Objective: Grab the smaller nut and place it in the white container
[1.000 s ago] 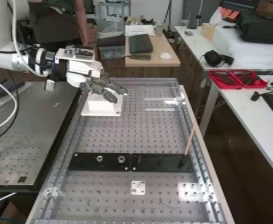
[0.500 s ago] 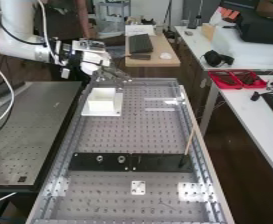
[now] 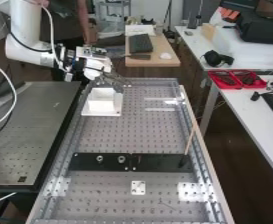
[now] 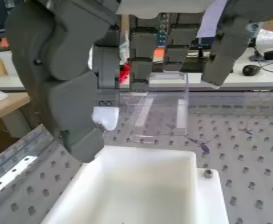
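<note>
Near eleven o'clock in the high view: hand, is hanging over or just past the white container, exact overlap being uncertain. Fingers and thumb: are being held shut, closing toward each other.

Progress, by judgement: is nearing completion. Pick from the black bar: is looking done. Release: is still to come, the hand staying shut. Smaller nut: is defying sure location; is not showing inside the container, which is looking empty. Left over: is likely amounting to letting go over the container, then drawing clear.

At six o'clock: black bar, is lying flat across the perforated metal bench top. At seven, on the bar: larger nut, is standing. Toward half past six, just beside: bearing, is standing likewise. At six, lower: small white plate, is lying flat. At four: thin rod, is leaning aslant.

Room. Between eight and nine: grey metal table, is flanking the bench. At two: red trays, are resting on a white worktop. Toward twelve: wooden table, is standing beyond.
</note>
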